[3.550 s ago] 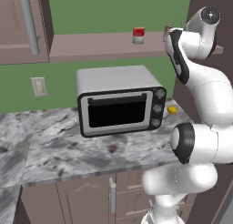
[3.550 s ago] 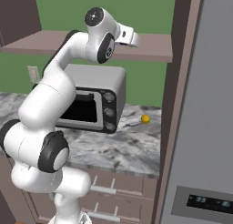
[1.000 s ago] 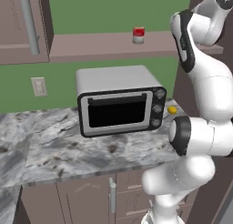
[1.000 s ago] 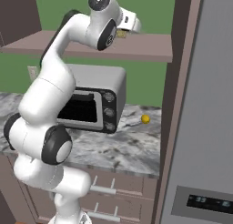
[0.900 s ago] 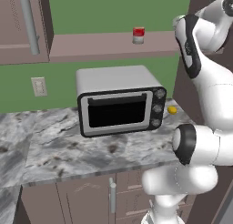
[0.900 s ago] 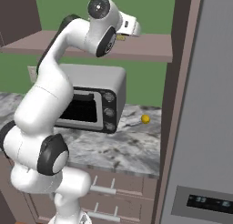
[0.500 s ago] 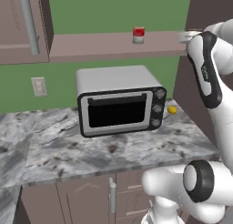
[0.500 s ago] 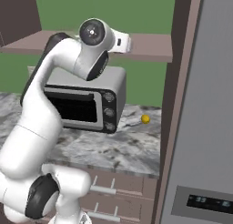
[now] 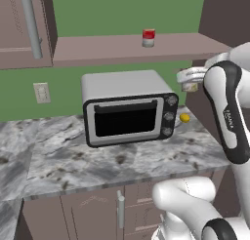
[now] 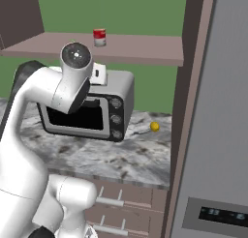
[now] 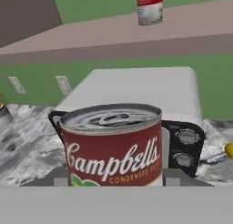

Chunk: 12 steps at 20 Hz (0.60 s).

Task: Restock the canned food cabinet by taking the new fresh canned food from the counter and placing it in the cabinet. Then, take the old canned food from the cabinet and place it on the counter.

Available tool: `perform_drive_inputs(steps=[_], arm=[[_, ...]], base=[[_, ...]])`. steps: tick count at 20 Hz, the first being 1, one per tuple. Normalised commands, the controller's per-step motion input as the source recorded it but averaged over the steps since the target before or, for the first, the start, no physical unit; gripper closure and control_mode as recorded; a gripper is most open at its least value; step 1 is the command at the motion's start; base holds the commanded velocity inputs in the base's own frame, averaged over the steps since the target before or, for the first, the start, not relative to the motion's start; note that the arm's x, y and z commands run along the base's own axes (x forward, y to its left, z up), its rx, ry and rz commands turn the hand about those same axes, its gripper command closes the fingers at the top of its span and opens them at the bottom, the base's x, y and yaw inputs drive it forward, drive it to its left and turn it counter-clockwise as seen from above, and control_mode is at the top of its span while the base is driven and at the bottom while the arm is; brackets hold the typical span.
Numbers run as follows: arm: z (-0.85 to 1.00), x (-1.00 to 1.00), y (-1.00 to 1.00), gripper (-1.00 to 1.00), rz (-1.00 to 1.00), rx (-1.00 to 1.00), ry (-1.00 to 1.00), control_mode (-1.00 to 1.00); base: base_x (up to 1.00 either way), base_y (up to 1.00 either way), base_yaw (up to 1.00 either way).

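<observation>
The new fresh canned food [image 9: 148,38] [image 10: 99,37] [image 11: 149,7], red over white, stands upright on the cabinet shelf [image 9: 107,46] [image 10: 140,46] [image 11: 91,36]. My gripper [image 9: 190,81] [image 11: 113,173] is shut on the old canned food [image 11: 113,143] [image 9: 190,87], a red-labelled can with a silvery lid and some green at the bottom. I hold it upright in the air below shelf level, at the microwave's right end and above the counter [image 9: 122,161] [image 10: 121,155] [image 11: 27,141]. The can hides my fingertips in the hand view.
A silver microwave [image 9: 127,107] [image 10: 97,111] [image 11: 136,86] sits on the counter under the shelf. A small yellow fruit [image 9: 184,118] [image 10: 154,126] lies to its right. A tall grey fridge [image 10: 218,111] bounds the right side. A door cupboard with a metal handle [image 9: 24,24] hangs at the left.
The arm has come down and away from the shelf's right end, carrying the old can with it to microwave-top height. The red-and-white can has stayed put.
</observation>
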Motion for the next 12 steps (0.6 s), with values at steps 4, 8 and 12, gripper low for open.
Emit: perform_drive_inputs(steps=[4,8,12], arm=[[-1.0,0.04,1.0,1.0,0.28,0.0,0.49,-1.0],[-1.0,0.3,1.0,1.0,0.25,0.0,0.36,-1.0],[-1.0,0.42,1.0,1.0,0.18,0.06,0.11,-1.0]], base=[[0.0,0.0,0.0],[0.0,0.0,0.0],[0.0,0.0,0.0]])
